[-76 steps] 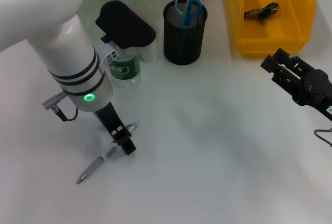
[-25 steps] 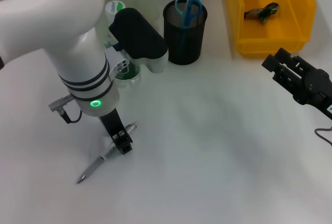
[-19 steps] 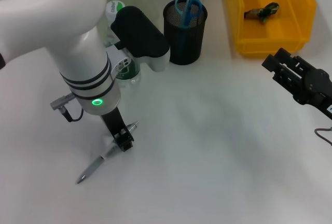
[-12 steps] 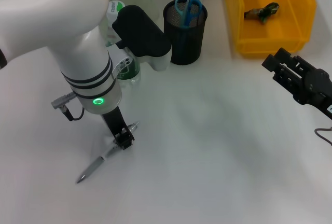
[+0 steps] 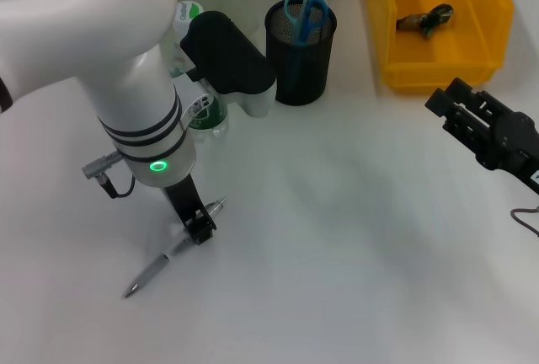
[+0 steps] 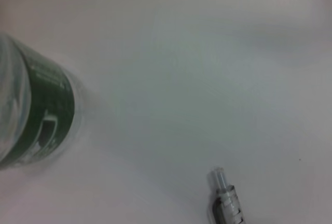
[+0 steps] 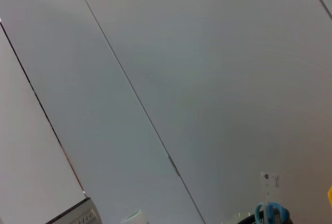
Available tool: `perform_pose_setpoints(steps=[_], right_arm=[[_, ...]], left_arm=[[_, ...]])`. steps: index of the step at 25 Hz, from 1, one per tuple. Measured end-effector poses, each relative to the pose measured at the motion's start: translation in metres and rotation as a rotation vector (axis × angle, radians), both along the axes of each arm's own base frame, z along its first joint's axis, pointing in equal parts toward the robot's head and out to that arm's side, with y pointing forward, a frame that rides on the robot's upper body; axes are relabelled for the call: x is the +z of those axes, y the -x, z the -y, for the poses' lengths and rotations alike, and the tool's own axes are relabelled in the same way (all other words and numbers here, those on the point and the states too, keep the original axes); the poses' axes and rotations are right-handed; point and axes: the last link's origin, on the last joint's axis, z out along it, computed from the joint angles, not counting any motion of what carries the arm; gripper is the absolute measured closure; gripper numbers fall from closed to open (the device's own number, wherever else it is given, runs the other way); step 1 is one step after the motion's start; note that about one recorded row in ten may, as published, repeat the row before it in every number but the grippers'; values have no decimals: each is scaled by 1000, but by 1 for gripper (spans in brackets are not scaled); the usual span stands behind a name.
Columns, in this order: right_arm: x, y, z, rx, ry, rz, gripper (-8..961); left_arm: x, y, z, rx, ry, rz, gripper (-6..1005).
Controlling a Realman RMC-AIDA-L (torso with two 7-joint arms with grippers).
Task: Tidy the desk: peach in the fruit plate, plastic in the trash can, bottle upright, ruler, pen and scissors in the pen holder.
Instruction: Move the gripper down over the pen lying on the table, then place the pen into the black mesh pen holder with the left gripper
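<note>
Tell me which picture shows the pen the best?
The head view: the whole pen lies slanted on the white desk, with the left gripper down on its middle. The left wrist view shows only the pen's clicker end at the picture's edge. The right wrist view shows none of it.

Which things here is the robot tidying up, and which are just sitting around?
For the tidy-up: pen under the left gripper; pen holder with scissors; upright bottle; plastic in the yellow bin.

Just there: right gripper, parked.
</note>
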Motion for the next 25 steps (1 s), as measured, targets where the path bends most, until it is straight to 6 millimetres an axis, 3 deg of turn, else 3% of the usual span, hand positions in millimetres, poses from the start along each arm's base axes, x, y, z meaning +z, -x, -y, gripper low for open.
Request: perform_pose_setpoints(steps=[4, 16, 25], right_arm=[[0, 0, 0, 0, 0, 0, 392], [0, 0, 0, -1, -2, -1, 392], [1, -2, 1, -11, -7, -2, 392]], left_arm=[[0, 0, 0, 2, -3, -1, 672], [0, 0, -1, -5, -4, -3, 819], [1, -5, -1, -22, -5, 7, 817]])
